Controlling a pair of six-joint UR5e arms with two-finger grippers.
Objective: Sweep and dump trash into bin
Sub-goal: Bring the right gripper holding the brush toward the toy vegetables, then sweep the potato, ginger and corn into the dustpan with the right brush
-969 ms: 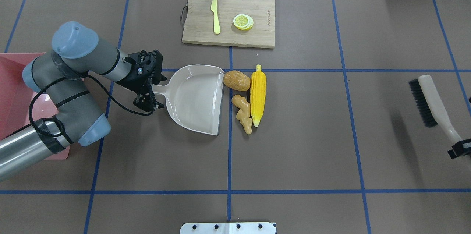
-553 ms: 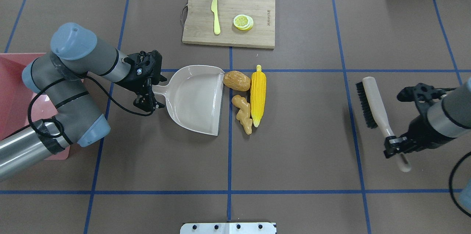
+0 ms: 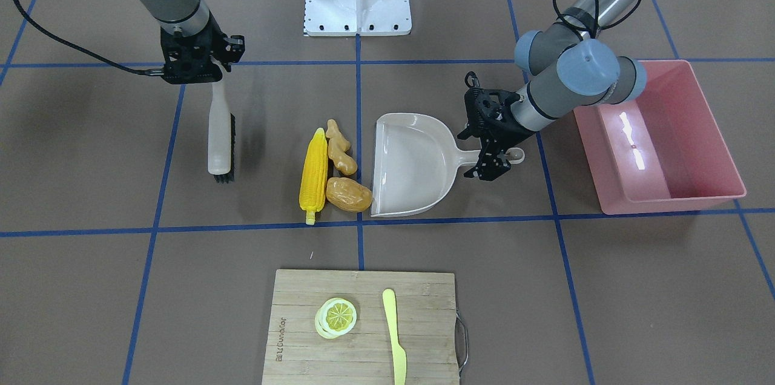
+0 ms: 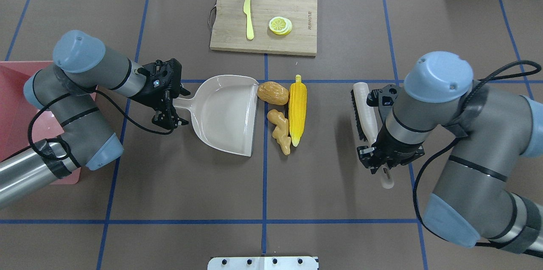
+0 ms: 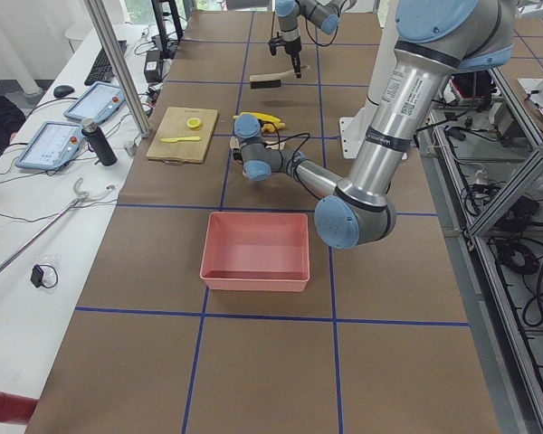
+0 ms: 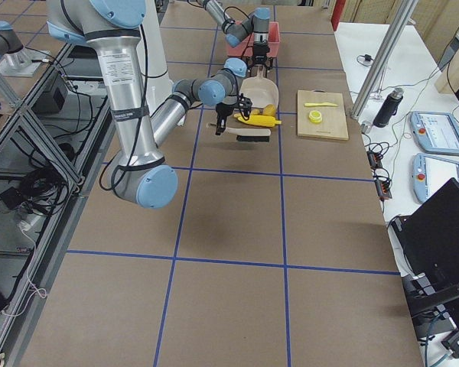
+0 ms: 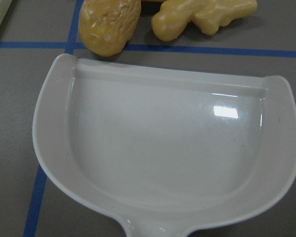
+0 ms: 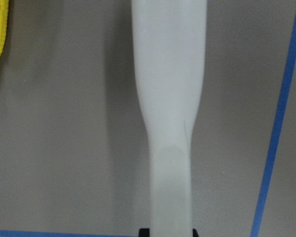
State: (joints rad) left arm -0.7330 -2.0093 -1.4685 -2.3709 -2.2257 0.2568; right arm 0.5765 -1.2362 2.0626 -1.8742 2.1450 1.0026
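Observation:
The trash lies in a cluster by the mouth of the beige dustpan (image 4: 225, 113): the brown potato (image 4: 273, 93), the tan ginger root (image 4: 281, 130) and the yellow corn cob (image 4: 297, 110). My left gripper (image 4: 172, 106) is shut on the dustpan handle. My right gripper (image 4: 382, 161) is shut on the handle of a beige brush (image 4: 364, 117). The brush's black bristles face the corn, a gap away on its right. The pink bin (image 3: 672, 204) sits behind my left arm, at the overhead view's left edge (image 4: 12, 91). The left wrist view shows the dustpan (image 7: 167, 148), the potato (image 7: 108, 24) and the ginger (image 7: 202, 17).
A wooden cutting board (image 4: 263, 19) lies at the far middle of the table. On it are a pale yellow knife (image 4: 248, 17) and a lemon slice (image 4: 280, 25). A white base plate (image 4: 263, 263) is at the near edge.
My right arm has swung in from the right with the brush, which now stands close to the right of the corn. My left arm has barely shifted. The dustpan and trash have not moved.

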